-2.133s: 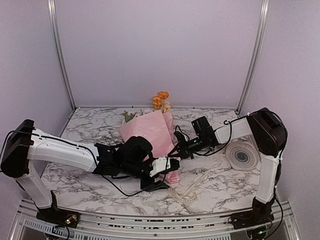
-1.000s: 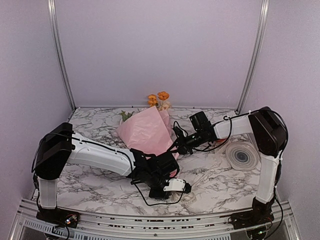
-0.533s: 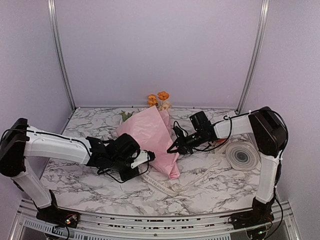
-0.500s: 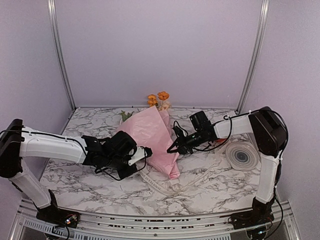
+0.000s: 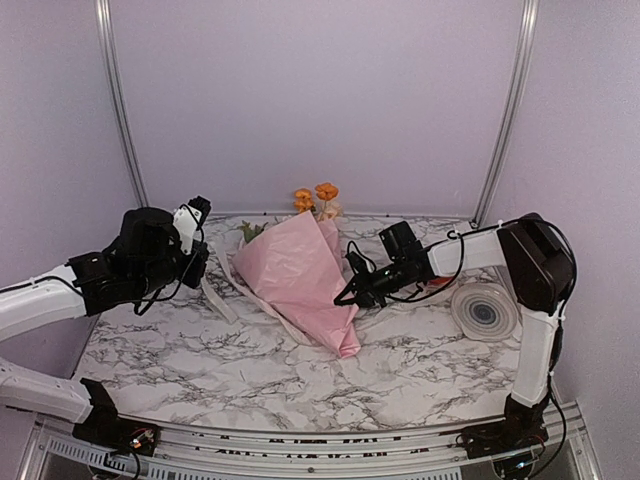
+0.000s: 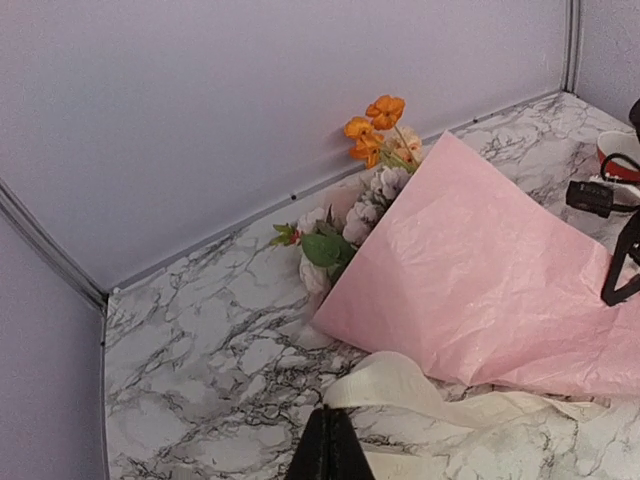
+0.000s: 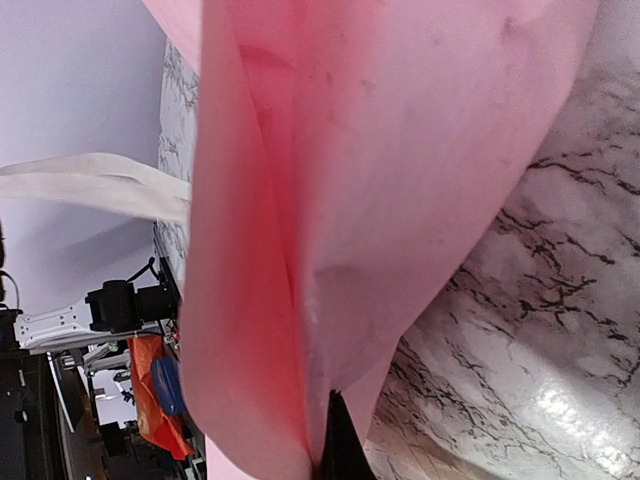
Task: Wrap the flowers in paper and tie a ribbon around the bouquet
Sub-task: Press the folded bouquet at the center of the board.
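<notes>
While inside right pincer (image 5: pixel 344 297), paper (image 5: pixel 295 265) edge

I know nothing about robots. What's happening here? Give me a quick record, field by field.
Wrapping: flowers sit inside the pink paper, lying on the marble table
Left gripper: shut on the ribbon, raised at the left
Ribbon path: drapes down to the table beside the paper, not tied round it
Right gripper: shut on the paper's edge
Also there: white roll at the right
</notes>
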Robot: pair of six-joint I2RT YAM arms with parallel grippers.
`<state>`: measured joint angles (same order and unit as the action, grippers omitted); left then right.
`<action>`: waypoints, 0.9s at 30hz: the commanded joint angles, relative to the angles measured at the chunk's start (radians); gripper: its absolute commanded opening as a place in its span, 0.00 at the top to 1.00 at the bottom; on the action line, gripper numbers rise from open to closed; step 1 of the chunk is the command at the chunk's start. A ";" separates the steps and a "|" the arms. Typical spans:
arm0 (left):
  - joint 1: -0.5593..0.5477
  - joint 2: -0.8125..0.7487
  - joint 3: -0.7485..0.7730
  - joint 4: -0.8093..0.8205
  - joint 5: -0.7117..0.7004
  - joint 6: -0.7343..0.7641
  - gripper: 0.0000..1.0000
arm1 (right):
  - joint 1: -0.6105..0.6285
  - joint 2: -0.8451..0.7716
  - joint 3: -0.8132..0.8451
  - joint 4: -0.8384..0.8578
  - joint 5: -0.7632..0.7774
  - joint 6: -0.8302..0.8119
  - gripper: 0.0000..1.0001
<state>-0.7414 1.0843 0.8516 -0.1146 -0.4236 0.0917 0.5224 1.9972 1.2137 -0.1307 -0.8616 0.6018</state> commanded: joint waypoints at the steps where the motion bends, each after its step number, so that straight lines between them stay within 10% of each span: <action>1: 0.000 0.136 -0.111 -0.041 0.091 -0.193 1.00 | -0.012 -0.039 0.041 0.044 0.026 0.002 1.00; 7: 0.072 0.287 -0.209 0.039 0.137 -0.425 1.00 | 0.002 -0.060 0.026 0.056 0.032 0.026 1.00; 15: 0.224 0.474 0.013 0.035 0.125 -0.342 1.00 | 0.063 -0.089 -0.094 0.179 0.048 0.124 1.00; 27: 0.006 0.628 0.447 0.043 0.471 -0.109 1.00 | 0.111 -0.082 -0.202 0.274 0.079 0.185 1.00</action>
<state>-0.6739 1.5742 1.1557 -0.0456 -0.1596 -0.0566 0.6209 1.9369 1.0309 0.0776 -0.7952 0.7616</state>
